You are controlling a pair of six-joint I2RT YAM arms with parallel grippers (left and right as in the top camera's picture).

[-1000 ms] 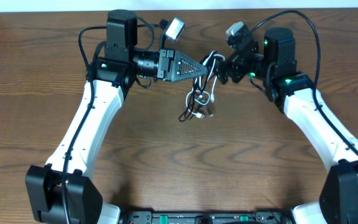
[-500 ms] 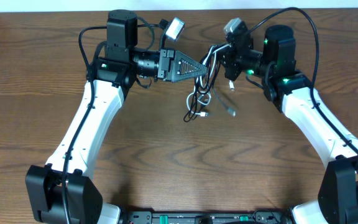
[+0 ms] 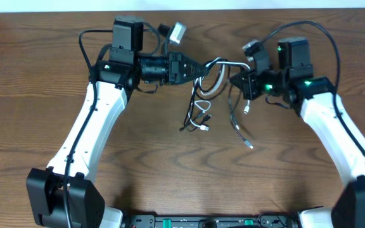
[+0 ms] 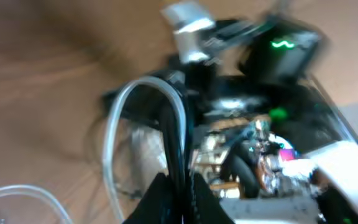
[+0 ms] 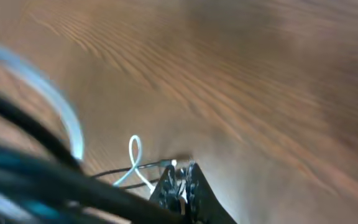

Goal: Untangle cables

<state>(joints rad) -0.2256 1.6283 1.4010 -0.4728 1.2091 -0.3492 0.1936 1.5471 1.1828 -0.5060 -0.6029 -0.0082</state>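
The left fingers point(image 3: 202, 67) are clamping the thin black and white cables point(image 3: 197, 118). The right fingers point(image 3: 236, 80) are pinching them too, just beside.

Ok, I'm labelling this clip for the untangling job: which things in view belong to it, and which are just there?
Job: cables; left gripper, shut on them; right gripper, shut on them.
Just there: wooden table; thick black cords fixed to the arms.
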